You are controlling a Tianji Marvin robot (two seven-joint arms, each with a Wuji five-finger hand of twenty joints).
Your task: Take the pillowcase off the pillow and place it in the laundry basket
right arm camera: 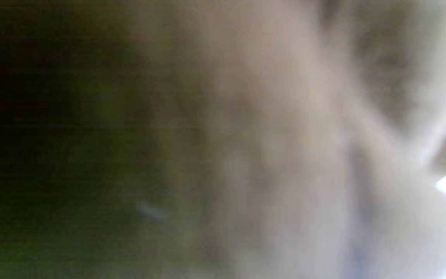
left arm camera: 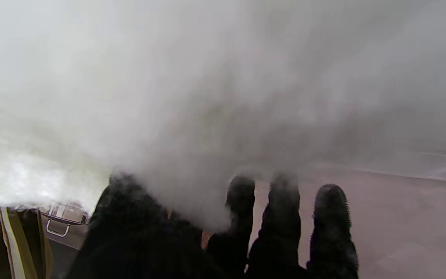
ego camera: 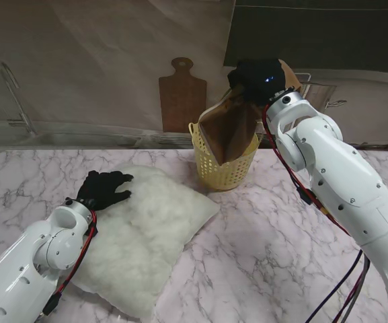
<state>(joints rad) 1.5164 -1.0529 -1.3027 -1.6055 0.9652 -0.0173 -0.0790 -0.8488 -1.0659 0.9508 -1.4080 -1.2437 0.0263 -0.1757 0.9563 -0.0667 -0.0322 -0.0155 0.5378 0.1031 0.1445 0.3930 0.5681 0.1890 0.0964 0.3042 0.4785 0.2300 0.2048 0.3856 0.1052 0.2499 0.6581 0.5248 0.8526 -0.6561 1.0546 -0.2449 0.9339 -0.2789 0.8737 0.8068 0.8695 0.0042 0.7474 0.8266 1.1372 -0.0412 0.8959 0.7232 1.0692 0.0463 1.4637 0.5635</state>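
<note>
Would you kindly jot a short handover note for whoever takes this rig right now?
Left hand: open, fingers spread, resting flat on the bare white pillow on the table.
Right hand: shut on the brown pillowcase, held above the yellow laundry basket; its lower end hangs over the basket's front.
Done: the pillowcase is off the pillow.
Left: lower and release it into the basket.

From the stand we look down over the marble table [ego camera: 267, 249], both arms rising from the near corners. Our left wrist camera looks along the left hand [left arm camera: 223, 236], pressed close against the white pillow [ego camera: 146, 235], which both views share. Our right wrist camera sits against brown fabric [right arm camera: 246, 147], all blur.
</note>
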